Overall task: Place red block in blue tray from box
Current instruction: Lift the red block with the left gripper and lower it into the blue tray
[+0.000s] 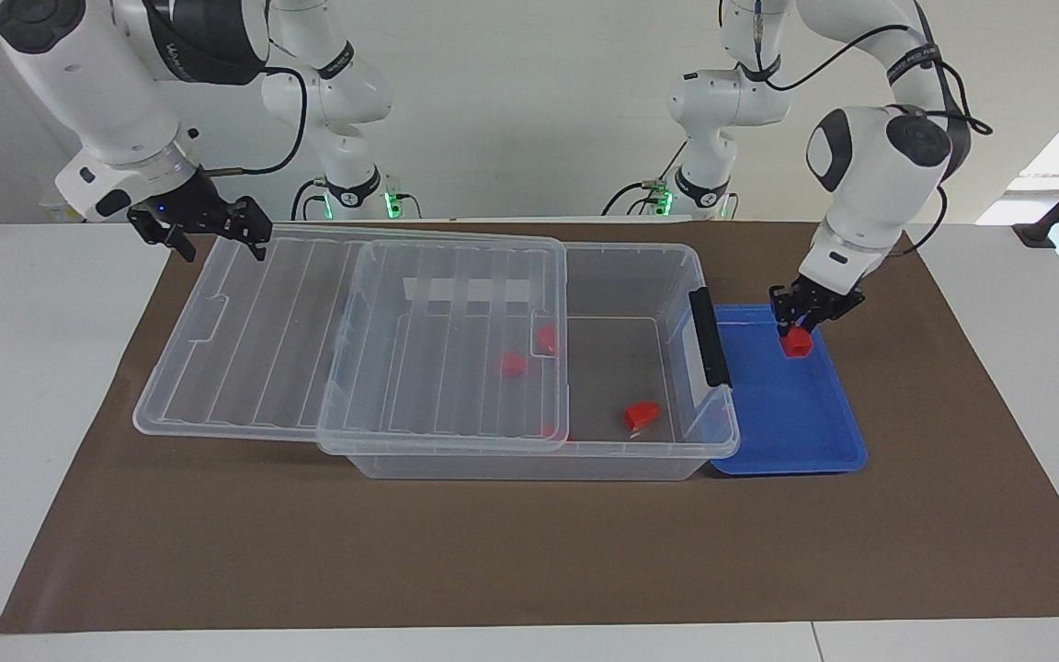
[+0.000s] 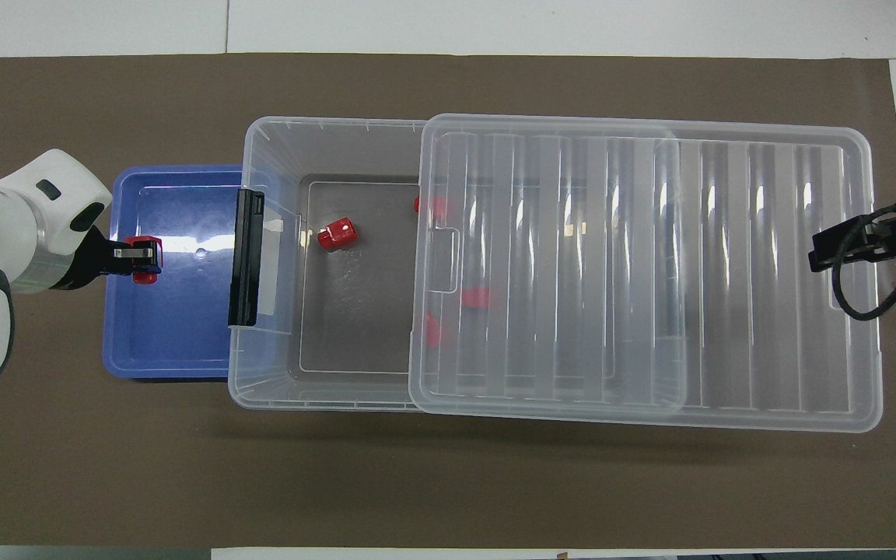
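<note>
Facing view: the left gripper (image 1: 798, 329), closed on the red block (image 1: 797, 341), is well above the blue tray (image 1: 791, 414); the block does not touch the floor. The right gripper (image 1: 213, 230), jaws wide and empty, waits over the lid (image 1: 254, 331), slid half off the box (image 1: 640, 276). One loose red piece (image 1: 641, 416) shows inside.

Overhead view: perhaps three more red pieces (image 2: 477, 297) blur under the lid; the black latch (image 2: 246, 258) stands between tray and box

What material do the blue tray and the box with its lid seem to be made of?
Blue tray: probably glossy opaque plastic, since light glares on its floor.
Box: likely clear plastic, the brown mat showing through its walls.
Lid: seemingly the same clear plastic, moulded in ribs.
</note>
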Robot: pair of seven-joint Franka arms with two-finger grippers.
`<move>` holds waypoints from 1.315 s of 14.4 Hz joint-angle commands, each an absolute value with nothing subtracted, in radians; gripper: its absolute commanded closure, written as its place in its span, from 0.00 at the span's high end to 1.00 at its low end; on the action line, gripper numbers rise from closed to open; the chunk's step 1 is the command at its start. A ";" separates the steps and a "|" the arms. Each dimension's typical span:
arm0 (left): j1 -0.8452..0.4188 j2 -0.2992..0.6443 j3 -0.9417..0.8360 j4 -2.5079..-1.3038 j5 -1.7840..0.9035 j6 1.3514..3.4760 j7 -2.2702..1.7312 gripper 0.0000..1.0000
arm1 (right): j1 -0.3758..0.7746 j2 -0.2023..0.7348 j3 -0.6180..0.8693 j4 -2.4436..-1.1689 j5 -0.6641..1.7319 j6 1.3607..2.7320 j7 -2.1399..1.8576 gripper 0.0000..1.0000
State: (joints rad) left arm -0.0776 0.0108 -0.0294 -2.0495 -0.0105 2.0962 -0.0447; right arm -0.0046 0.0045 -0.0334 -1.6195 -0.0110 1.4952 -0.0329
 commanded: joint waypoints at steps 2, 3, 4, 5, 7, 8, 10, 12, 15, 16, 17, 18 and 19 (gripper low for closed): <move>-0.041 0.130 -0.041 -2.071 0.005 2.224 0.002 0.00 | -0.008 -0.009 -0.029 -1.637 -0.025 1.552 -0.035 1.00; -0.043 0.141 -0.041 -2.095 0.005 2.264 0.003 0.00 | -0.017 -0.011 -0.029 -1.652 -0.025 1.592 -0.044 0.88; -0.041 0.138 -0.041 -2.133 0.005 2.291 0.018 0.00 | -0.026 -0.015 -0.043 -1.676 -0.028 1.621 -0.069 0.52; -0.046 0.143 -0.041 -2.147 0.005 2.313 0.028 0.00 | -0.035 -0.017 -0.075 -1.695 -0.029 1.650 -0.119 0.23; -0.052 0.178 -0.041 -2.148 0.005 2.364 0.023 0.00 | -0.035 -0.021 -0.144 -1.753 -0.029 1.705 -0.214 0.00; -0.057 0.179 -0.041 -2.148 0.005 2.358 0.023 0.00 | -0.034 -0.034 -0.159 -1.796 -0.029 1.762 -0.218 0.00; -0.061 0.179 -0.041 -2.143 0.005 2.347 0.026 0.99 | -0.035 -0.052 -0.187 -1.854 -0.043 1.816 -0.222 0.00; -0.066 0.167 -0.041 -2.126 0.005 2.341 0.020 1.00 | -0.037 -0.041 -0.201 -1.867 -0.051 1.836 -0.219 0.00; -0.067 0.095 -0.041 -2.099 0.005 2.264 0.009 1.00 | -0.038 -0.041 -0.216 -1.914 -0.060 1.877 -0.230 0.00; -0.067 0.077 -0.043 -2.076 0.005 2.231 -0.018 1.00 | -0.035 -0.041 -0.227 -1.927 -0.058 1.891 -0.232 0.00; -0.067 0.060 -0.044 -2.047 0.005 2.197 -0.062 1.00 | -0.035 -0.040 -0.229 -1.934 -0.060 1.901 -0.233 0.00; -0.067 0.048 -0.046 -2.013 0.005 2.154 -0.089 1.00 | -0.037 -0.040 -0.230 -1.948 -0.058 1.905 -0.232 0.00; -0.067 0.041 -0.046 -1.966 0.005 2.099 -0.094 1.00 | -0.037 -0.040 -0.232 -1.959 -0.060 1.911 -0.233 0.00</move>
State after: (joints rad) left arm -0.0606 0.0679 -0.0470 -2.0297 -0.0105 2.1938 -0.0494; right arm -0.0361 -0.0097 -0.2273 -1.9052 -0.0390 1.8777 -0.2141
